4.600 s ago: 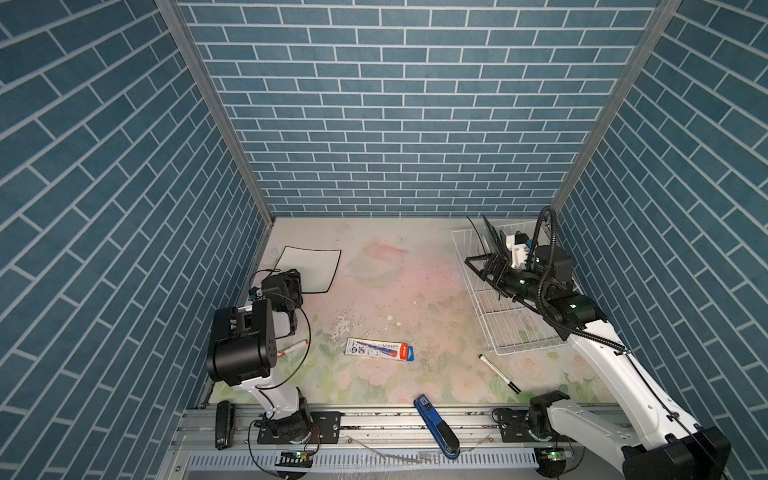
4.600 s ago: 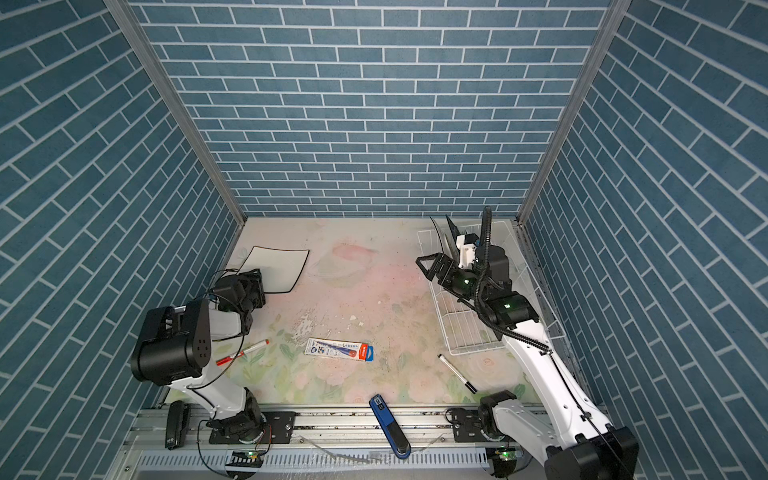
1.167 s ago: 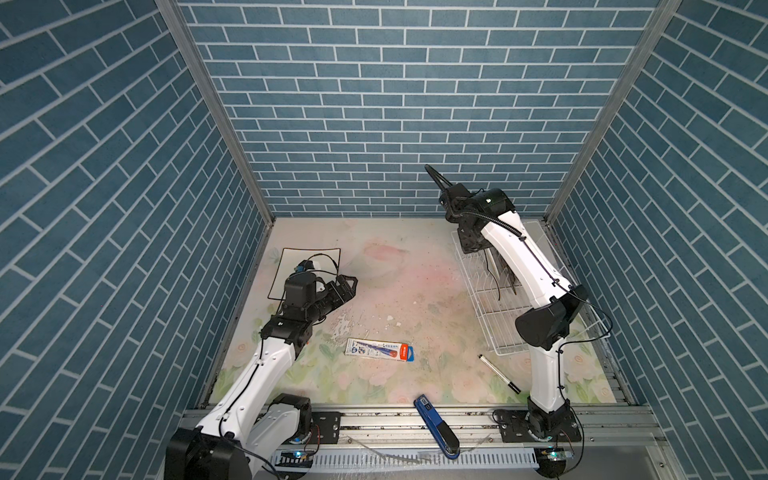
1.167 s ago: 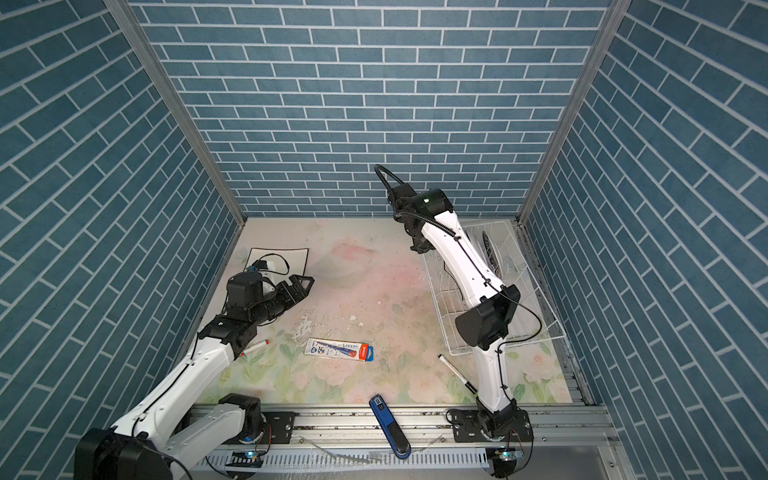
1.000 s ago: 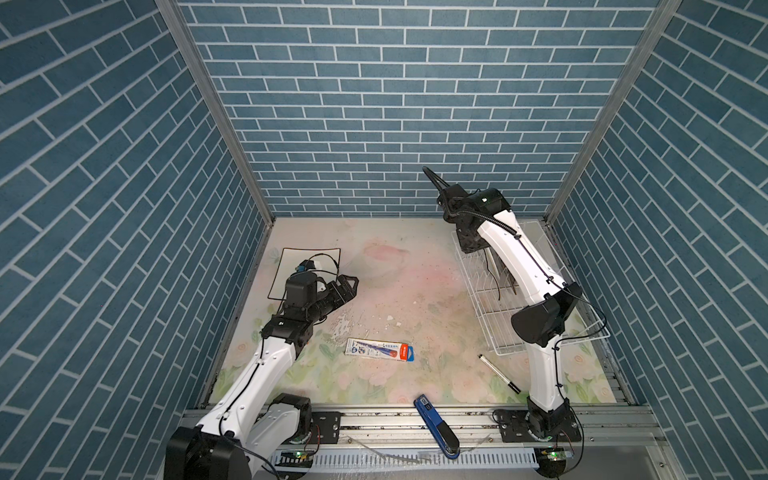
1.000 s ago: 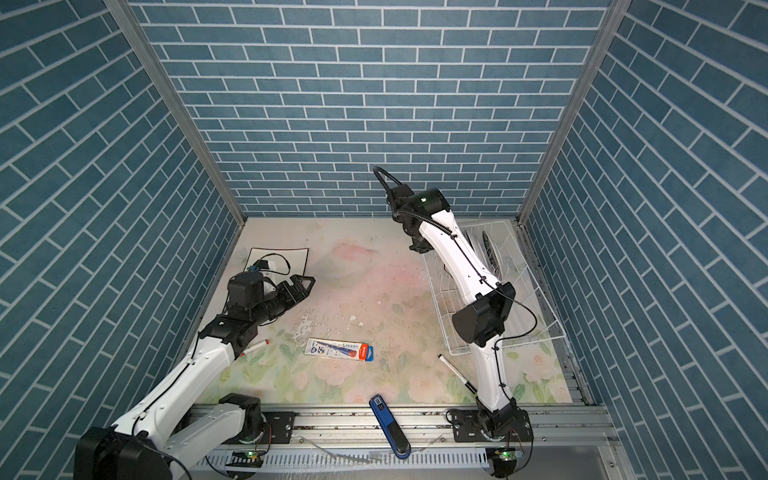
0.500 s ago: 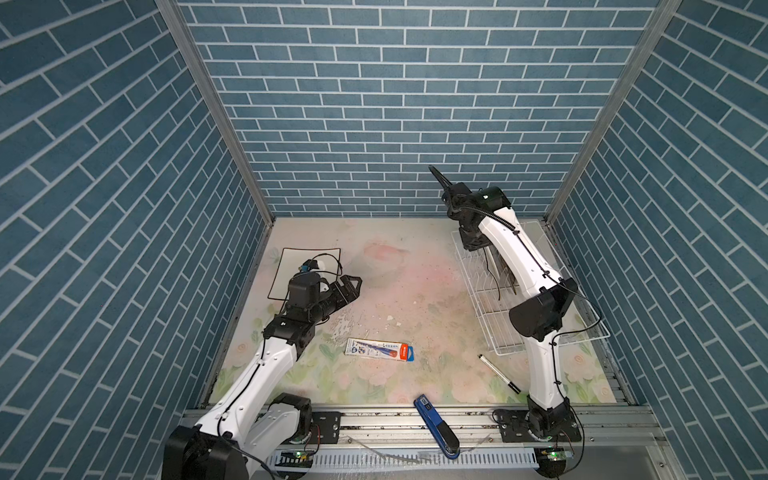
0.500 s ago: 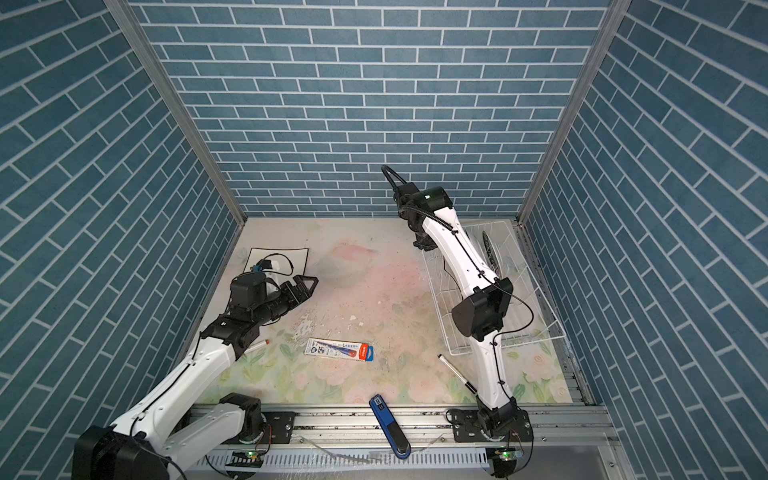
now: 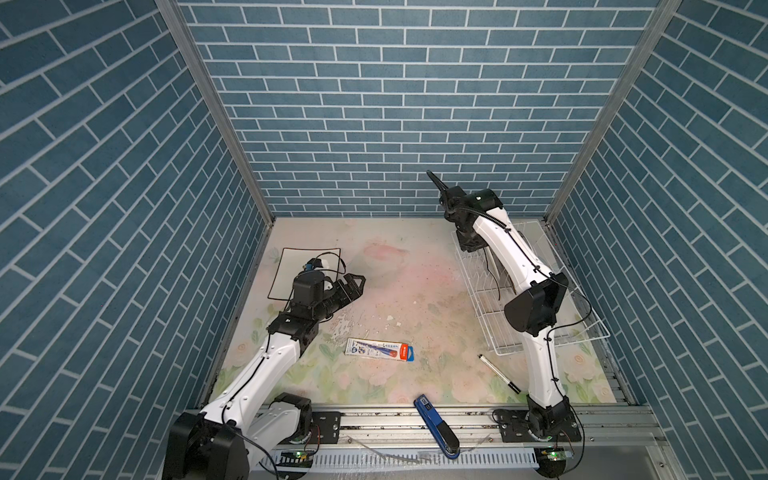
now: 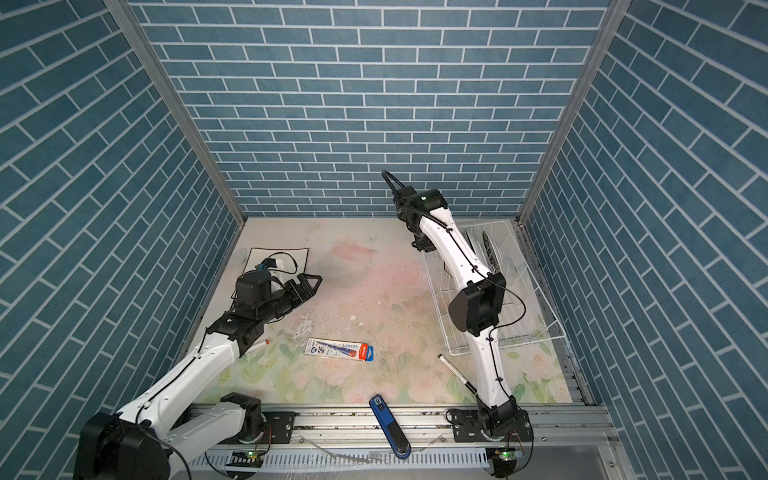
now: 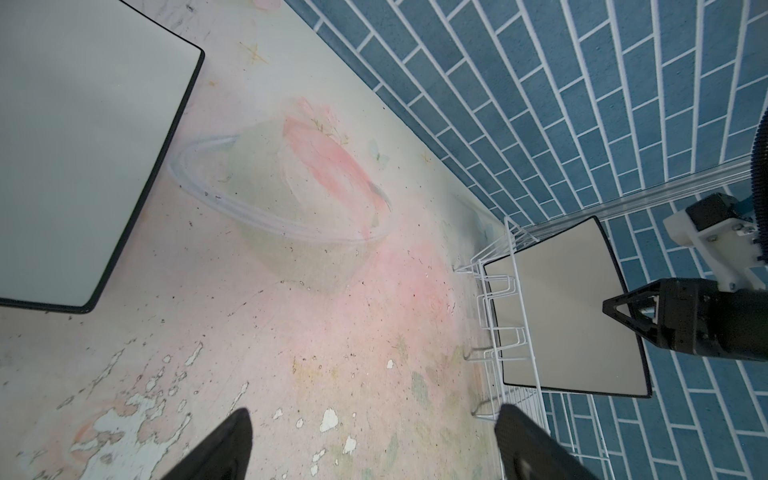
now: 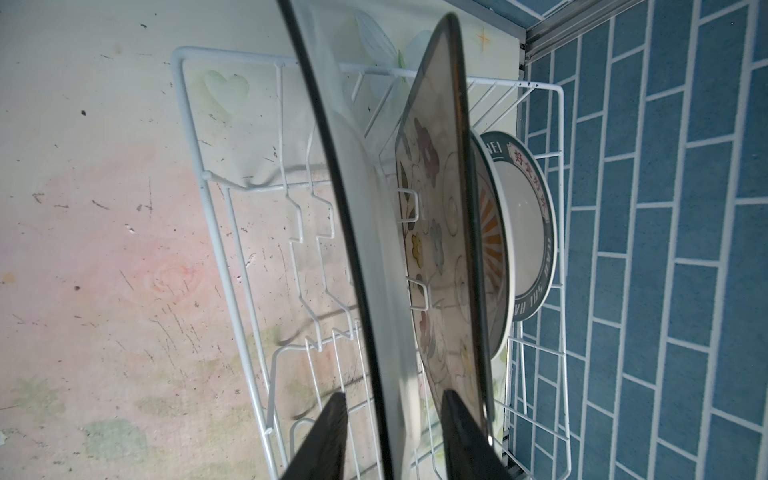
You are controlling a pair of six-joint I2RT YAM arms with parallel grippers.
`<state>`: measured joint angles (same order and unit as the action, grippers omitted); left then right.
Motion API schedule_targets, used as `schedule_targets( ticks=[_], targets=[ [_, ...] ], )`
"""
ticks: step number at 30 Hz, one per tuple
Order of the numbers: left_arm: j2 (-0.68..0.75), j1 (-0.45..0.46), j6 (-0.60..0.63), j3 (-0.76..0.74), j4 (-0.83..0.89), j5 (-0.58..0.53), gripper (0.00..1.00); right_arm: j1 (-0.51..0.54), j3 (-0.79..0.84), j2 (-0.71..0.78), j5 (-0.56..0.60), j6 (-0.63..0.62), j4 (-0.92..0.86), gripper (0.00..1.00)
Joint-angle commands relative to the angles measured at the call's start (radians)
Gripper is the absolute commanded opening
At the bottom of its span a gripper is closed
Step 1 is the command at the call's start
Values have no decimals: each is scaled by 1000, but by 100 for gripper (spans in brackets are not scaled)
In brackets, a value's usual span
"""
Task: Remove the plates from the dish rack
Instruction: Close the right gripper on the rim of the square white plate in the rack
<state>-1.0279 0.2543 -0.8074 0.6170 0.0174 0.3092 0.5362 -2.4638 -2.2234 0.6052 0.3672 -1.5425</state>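
Right gripper (image 12: 394,395): hangs astride top edge of nearest square plate (image 12: 378,257), one finger on each side, slim gaps showing. Apart, not yet clamped. Approach from above probably forced, since upright prongs leave only that edge free.

Dish rack (image 9: 494,324): sits at right rear of counter (image 9: 395,291). Holds four plates on edge at its far end, leaning between prongs: square one, then flowered plate (image 12: 432,232), then two round plates (image 12: 528,216).

Left gripper (image 11: 372,411): wide apart, empty, well above bare counter. Likely clear of the lift, or ready to receive.

Beside it, flat on counter, already unloaded: another square plate (image 11: 83,158).

Looks:
- Square ones: glossy white, thin black rim, rounded corners.
- Flowered: pastel blooms, swirls.
- Round: one white, dark teal lettered band; other with orange sunburst.
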Motion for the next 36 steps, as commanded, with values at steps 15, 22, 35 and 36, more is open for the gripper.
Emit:
schedule_targets(
  ticks=[15, 22, 35, 36],
  targets=[
    [-10, 10, -4, -8, -33, 8, 93, -21, 19, -36, 8, -22, 8, 32],
    [-11, 11, -3, -6, -30, 4, 93, -23, 32, -38, 11, -25, 14, 30],
    [-3, 11, -6, -9, -31, 2, 93, -27, 43, -42, 21, -25, 13, 26],
    [-3, 11, -6, -10, -32, 0, 93, -26, 44, -39, 21, -24, 13, 26]
  ],
)
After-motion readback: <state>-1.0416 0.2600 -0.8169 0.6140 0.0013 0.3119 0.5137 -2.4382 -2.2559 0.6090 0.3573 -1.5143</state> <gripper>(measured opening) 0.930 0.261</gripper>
